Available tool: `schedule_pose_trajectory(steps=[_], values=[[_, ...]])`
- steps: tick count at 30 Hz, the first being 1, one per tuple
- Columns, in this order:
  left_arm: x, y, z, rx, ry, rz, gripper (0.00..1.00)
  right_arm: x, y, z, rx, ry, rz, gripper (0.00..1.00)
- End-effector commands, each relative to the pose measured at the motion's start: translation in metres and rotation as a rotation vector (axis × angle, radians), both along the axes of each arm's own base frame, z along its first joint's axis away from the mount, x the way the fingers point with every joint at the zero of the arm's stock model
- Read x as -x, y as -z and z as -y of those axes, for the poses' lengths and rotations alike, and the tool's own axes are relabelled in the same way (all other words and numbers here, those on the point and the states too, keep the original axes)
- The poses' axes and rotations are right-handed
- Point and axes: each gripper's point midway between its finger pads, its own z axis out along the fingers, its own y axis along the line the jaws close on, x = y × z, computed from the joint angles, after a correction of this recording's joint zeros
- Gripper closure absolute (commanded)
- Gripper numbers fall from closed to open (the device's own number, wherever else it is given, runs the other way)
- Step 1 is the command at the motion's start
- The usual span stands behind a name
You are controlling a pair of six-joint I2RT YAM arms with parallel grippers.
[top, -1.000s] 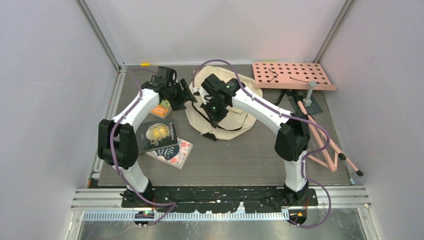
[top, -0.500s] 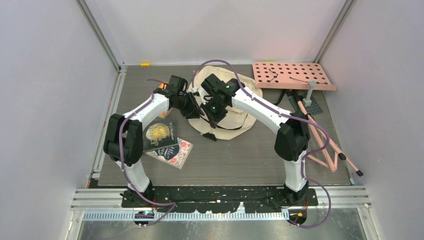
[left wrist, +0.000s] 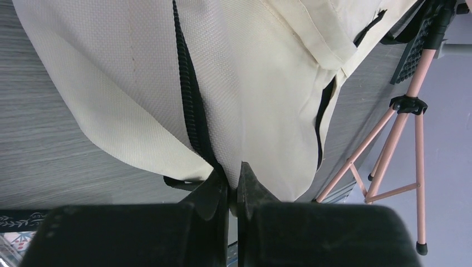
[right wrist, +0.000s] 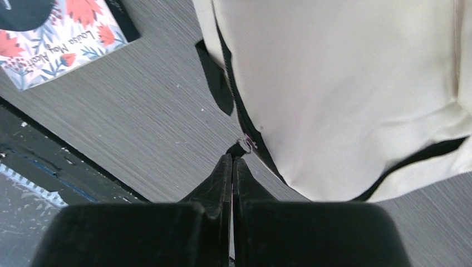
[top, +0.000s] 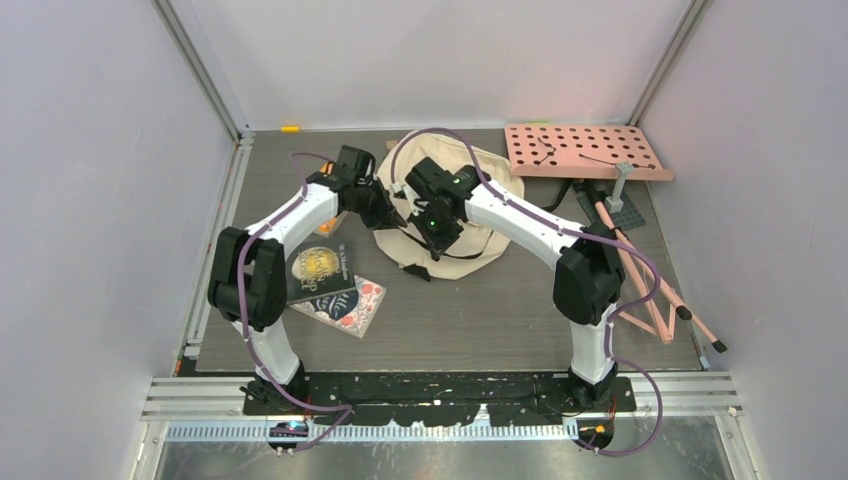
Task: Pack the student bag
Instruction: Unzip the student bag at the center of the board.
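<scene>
At 12 o'clock on the grey table [top: 480,320], far middle: the student bag [top: 495,170], cream, lying flat, with both arms bent over it.

Top view: left gripper [top: 385,215] is at the bag's 9 o'clock edge and right gripper [top: 437,228] is over its near middle. Their jaws are too small to read here. Two books overlap at 8 o'clock from the bag, a dark one [top: 320,268] on a floral one [top: 345,303]. Pink perforated board [top: 585,150] at 2 o'clock, pink tripod [top: 640,285] lying at 4 o'clock.

Left wrist view: left gripper [left wrist: 234,175] fingers are pressed together, clamped on the bag's [left wrist: 250,83] edge where the black zipper [left wrist: 192,111] runs into the gap. Fabric is drawn up to the tips.

Right wrist view: right gripper [right wrist: 232,161] fingers are together. A small black zipper pull [right wrist: 240,148] with a metal ring sits right at the tips; cannot tell whether it is pinched. The floral book [right wrist: 50,33] shows at 10 o'clock.
</scene>
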Motion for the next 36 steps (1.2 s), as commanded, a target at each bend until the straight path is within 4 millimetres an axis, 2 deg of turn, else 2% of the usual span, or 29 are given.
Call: schedule_pose_trajectory(steps=[1, 6, 13, 19, 31, 36], values=[[-0.018, -0.022, -0.009, 0.003, -0.009, 0.086, 1.0, -0.011, -0.039, 0.015, -0.012, 0.078, 0.161, 0.99], [-0.017, -0.019, -0.021, -0.011, -0.023, 0.081, 1.0, -0.018, -0.047, 0.031, 0.019, 0.146, 0.228, 0.99], [-0.013, -0.013, -0.033, -0.021, -0.042, 0.069, 1.0, -0.02, -0.046, 0.054, 0.08, 0.211, 0.251, 0.99], [-0.009, -0.007, -0.043, -0.039, -0.052, 0.056, 1.0, -0.016, -0.04, 0.071, 0.111, 0.24, 0.245, 0.99], [0.007, 0.002, -0.065, -0.112, -0.023, 0.066, 1.0, -0.031, -0.021, 0.114, 0.16, 0.401, 0.208, 0.99], [0.013, 0.0, -0.068, -0.135, 0.04, 0.116, 1.0, -0.032, -0.014, 0.121, 0.145, 0.415, 0.176, 0.99]])
